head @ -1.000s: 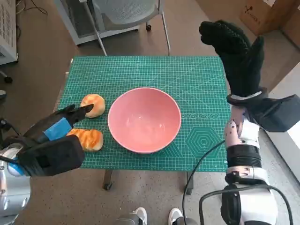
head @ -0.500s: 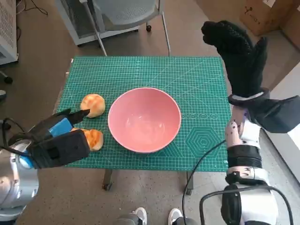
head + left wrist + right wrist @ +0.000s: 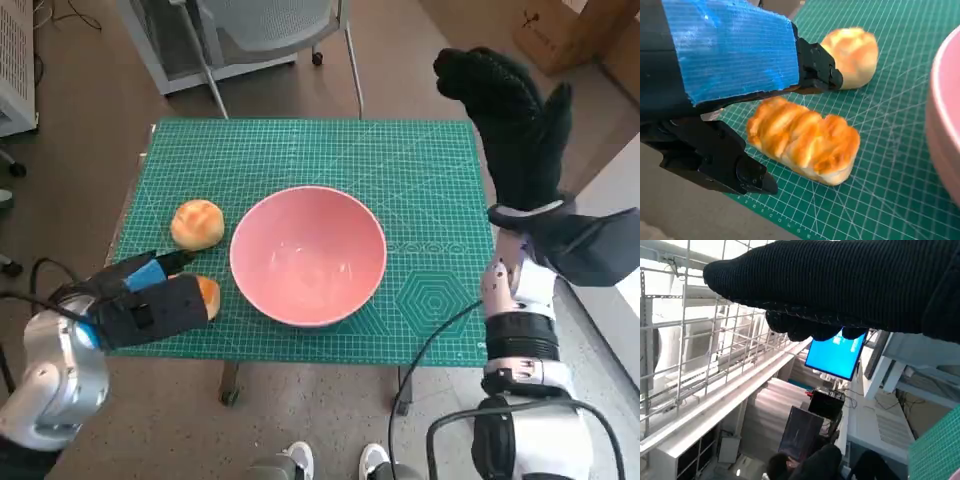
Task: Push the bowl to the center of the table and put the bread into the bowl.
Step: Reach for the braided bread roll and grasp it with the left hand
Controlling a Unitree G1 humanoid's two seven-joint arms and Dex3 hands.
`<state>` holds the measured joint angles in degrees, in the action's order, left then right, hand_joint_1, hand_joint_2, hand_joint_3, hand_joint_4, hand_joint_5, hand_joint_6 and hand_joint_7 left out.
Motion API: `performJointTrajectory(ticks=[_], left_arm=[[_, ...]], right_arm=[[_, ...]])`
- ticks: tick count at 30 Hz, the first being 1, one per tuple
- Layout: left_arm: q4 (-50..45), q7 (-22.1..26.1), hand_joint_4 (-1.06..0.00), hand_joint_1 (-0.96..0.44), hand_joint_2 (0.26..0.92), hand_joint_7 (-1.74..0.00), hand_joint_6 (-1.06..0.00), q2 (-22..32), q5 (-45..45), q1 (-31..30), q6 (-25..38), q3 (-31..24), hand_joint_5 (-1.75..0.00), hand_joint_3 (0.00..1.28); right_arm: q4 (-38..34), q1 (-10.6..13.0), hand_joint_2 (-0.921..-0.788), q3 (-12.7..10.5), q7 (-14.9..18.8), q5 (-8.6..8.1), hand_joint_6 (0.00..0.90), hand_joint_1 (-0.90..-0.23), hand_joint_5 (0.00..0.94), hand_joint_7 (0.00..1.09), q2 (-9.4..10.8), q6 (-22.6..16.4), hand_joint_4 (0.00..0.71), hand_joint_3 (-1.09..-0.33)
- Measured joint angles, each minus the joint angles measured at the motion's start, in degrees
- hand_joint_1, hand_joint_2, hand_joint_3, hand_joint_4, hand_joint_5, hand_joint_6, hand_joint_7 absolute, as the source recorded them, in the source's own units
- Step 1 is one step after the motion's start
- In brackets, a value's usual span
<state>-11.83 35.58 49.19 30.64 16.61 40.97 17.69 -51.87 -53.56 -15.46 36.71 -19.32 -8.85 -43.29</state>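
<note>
My left hand (image 3: 150, 300) has dropped low over the long bread (image 3: 804, 140).
Its fingers now straddle the loaf, spread, not gripping; pink bowl (image 3: 308, 255) unmoved mid-table; right hand (image 3: 510, 110) stays raised, empty.

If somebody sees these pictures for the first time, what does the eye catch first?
Probably the big pink bowl, empty, near the middle of the green cutting mat. Next, the left robot hand, fingers apart around a ridged bread loaf, with a round bun beyond it. The gloved right robot hand hangs raised above the mat's right edge.
</note>
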Motion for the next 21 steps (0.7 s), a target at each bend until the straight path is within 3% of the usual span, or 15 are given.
performJointTrajectory(ticks=[2,8,13,16,17,18,21], left_arm=[[0.86,0.07,-0.17,0.12,0.739,-0.01,-0.36,-0.23,0.59,0.35,-0.11,0.51,-0.01,0.12],[4.20,0.03,-0.23,0.12,0.615,-0.01,-0.39,-0.75,1.74,1.24,-1.58,1.81,-0.01,0.40],[6.66,-1.13,-0.33,0.11,0.619,-0.02,-0.45,-1.65,3.17,1.28,-4.18,2.16,-0.02,0.46],[8.33,-3.00,-0.51,0.11,0.665,-0.04,-0.58,-2.28,4.07,1.26,-6.35,2.22,-0.04,0.43],[8.66,-3.90,-0.59,0.07,0.756,-0.46,-0.56,-2.42,4.59,1.14,-7.16,2.22,-0.44,0.31],[8.92,-5.07,-0.63,0.05,0.815,-0.74,-0.54,-2.48,5.13,0.94,-8.17,2.22,-0.72,0.24],[9.14,-8.00,-0.70,0.02,0.886,-1.02,-0.57,-2.48,6.34,0.38,-10.77,2.09,-1.03,0.13]], right_arm=[[0.18,0.13,-0.921,0.01,0.00,0.00,0.408,-0.583,0.000,0.02,0.00,0.00,0.295,-0.551],[0.50,0.44,-0.921,0.01,0.00,-0.05,0.410,-0.585,0.000,0.02,0.00,0.09,0.295,-0.550],[0.77,0.49,-0.921,0.01,0.01,-0.16,0.411,-0.587,0.000,0.02,0.00,0.20,0.295,-0.549],[0.96,0.49,-0.921,0.03,0.01,-0.20,0.411,-0.588,0.000,0.02,0.01,0.29,0.295,-0.548],[1.02,0.50,-0.921,0.05,0.02,-0.21,0.411,-0.589,0.000,0.02,0.02,0.37,0.295,-0.548],[1.06,0.50,-0.921,0.05,0.02,-0.22,0.411,-0.589,0.000,0.02,0.03,0.45,0.295,-0.548],[1.12,0.53,-0.921,0.02,0.06,-0.53,0.412,-0.587,0.000,0.02,0.02,0.60,0.295,-0.546]])
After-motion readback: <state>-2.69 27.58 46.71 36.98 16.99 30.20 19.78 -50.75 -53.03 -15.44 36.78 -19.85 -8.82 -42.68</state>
